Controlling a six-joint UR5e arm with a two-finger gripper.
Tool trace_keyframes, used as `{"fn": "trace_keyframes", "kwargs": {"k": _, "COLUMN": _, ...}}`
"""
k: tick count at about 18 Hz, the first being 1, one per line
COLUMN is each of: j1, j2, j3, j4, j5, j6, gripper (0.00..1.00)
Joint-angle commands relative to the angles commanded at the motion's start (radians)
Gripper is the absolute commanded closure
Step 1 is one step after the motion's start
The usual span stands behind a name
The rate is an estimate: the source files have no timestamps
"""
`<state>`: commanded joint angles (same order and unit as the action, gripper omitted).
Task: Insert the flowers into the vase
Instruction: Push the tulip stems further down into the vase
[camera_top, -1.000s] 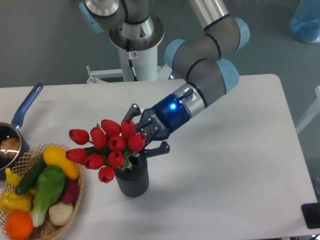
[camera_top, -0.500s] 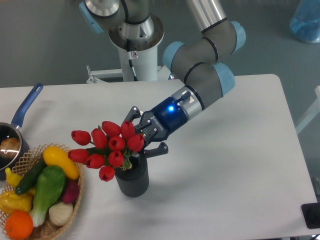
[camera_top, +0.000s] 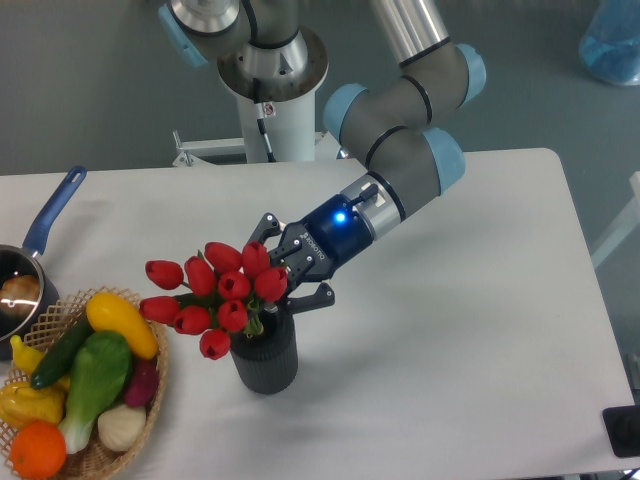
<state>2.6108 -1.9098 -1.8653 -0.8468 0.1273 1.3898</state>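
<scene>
A bunch of red tulips, the flowers (camera_top: 215, 292), leans to the left above the vase (camera_top: 266, 362), a short dark grey ribbed cylinder on the white table. Their green stems run down into the vase's mouth. My gripper (camera_top: 284, 283) reaches in from the upper right, just above the vase's rim, and is shut on the flowers at the stems. The blossoms hide its fingertips and the grip point.
A wicker basket (camera_top: 160, 375) of plastic vegetables stands left of the vase, close to the hanging blossoms. A blue-handled saucepan (camera_top: 53, 212) sits at the far left edge. The robot base (camera_top: 272, 110) is behind. A black object (camera_top: 622, 430) is at the lower right corner.
The gripper and the flowers have shifted only slightly over the vase. The vase has not moved.
</scene>
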Motion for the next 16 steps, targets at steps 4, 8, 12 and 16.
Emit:
{"fn": "trace_keyframes", "kwargs": {"k": 4, "j1": 0.005, "j2": 0.0, "j3": 0.002, "j4": 0.0, "j5": -0.002, "j6": 0.006, "gripper": 0.56}}
{"fn": "trace_keyframes", "kwargs": {"k": 8, "j1": 0.006, "j2": -0.002, "j3": -0.002, "j4": -0.002, "j5": -0.002, "j6": 0.02, "gripper": 0.55}}
{"fn": "trace_keyframes", "kwargs": {"k": 12, "j1": 0.006, "j2": -0.005, "j3": -0.002, "j4": -0.002, "j5": -0.002, "j6": 0.031, "gripper": 0.54}}
{"fn": "trace_keyframes", "kwargs": {"k": 16, "j1": 0.008, "j2": -0.006, "j3": -0.002, "j4": -0.002, "j5": -0.002, "j6": 0.037, "gripper": 0.48}}
